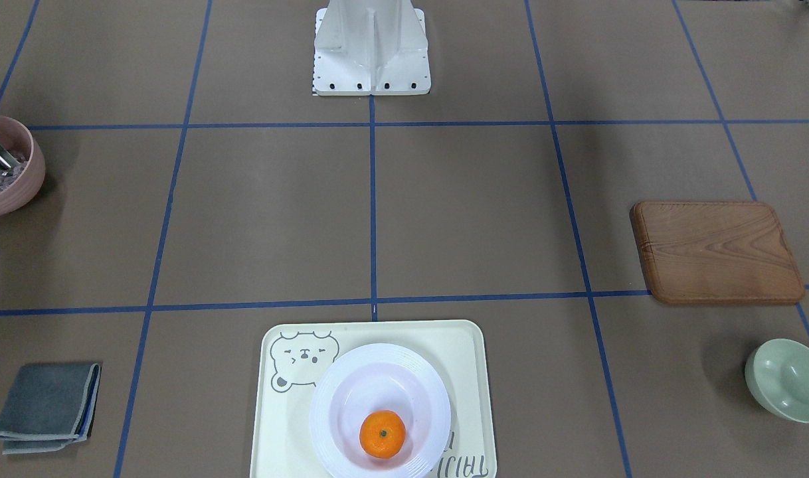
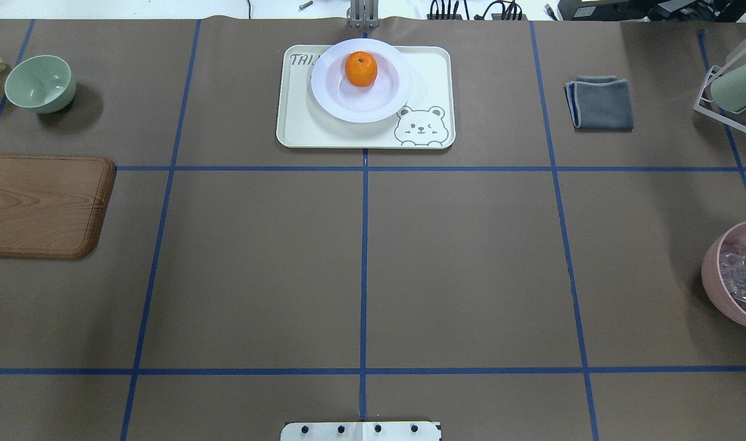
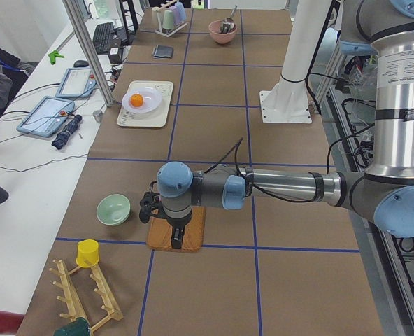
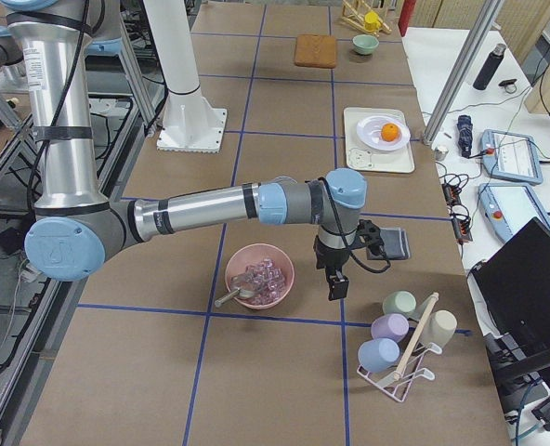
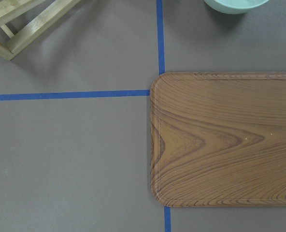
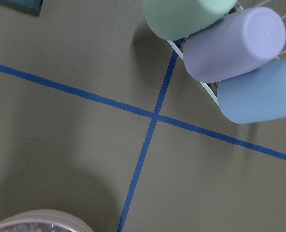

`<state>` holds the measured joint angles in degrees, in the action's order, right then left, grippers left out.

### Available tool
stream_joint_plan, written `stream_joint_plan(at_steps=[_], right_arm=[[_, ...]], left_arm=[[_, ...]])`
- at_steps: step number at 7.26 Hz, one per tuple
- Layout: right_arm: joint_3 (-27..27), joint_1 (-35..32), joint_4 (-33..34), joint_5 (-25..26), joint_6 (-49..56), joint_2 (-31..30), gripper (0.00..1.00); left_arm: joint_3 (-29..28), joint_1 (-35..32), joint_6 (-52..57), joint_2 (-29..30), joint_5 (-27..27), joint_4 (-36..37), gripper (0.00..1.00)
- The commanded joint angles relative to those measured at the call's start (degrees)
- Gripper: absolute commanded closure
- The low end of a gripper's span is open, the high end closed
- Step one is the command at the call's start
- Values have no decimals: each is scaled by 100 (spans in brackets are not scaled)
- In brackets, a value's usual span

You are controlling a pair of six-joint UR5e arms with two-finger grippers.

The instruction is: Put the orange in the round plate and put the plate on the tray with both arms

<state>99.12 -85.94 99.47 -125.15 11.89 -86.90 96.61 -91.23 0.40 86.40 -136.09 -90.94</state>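
Note:
The orange (image 1: 382,434) lies inside the white round plate (image 1: 335,392), a little off its centre. The plate stands on the cream tray (image 1: 461,345) with the bear drawing, at the table's far middle edge in the overhead view: orange (image 2: 361,68), plate (image 2: 348,105), tray (image 2: 299,125). Neither arm is near them. In the exterior left view, my left gripper (image 3: 177,240) hangs over the wooden board (image 3: 193,234). My right gripper (image 4: 336,288) hovers between the pink bowl (image 4: 259,275) and the cup rack. Both are open.
A wooden board (image 1: 717,252) and a pale green bowl (image 1: 786,380) lie on my left side. A pink bowl (image 1: 6,166) and a folded grey cloth (image 1: 46,406) lie on my right. A rack of cups (image 4: 400,344) and a wooden rack (image 3: 88,297) stand at the table's ends.

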Motion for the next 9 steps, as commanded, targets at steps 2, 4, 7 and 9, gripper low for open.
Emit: stream_joint_plan(at_steps=[2, 4, 7, 9], right_arm=[[2, -28, 73, -193, 51, -72, 0], [-60, -28, 47, -150, 50, -231, 0], [-77, -72, 64, -281, -11, -283, 0], [-25, -81, 47, -282, 15, -319, 0]], left_arm=[[-28, 0, 12, 0, -5, -3, 0], [-28, 0, 12, 0, -5, -3, 0], [-37, 0, 12, 0, -14, -3, 0], [-11, 0, 12, -9, -14, -3, 0]])
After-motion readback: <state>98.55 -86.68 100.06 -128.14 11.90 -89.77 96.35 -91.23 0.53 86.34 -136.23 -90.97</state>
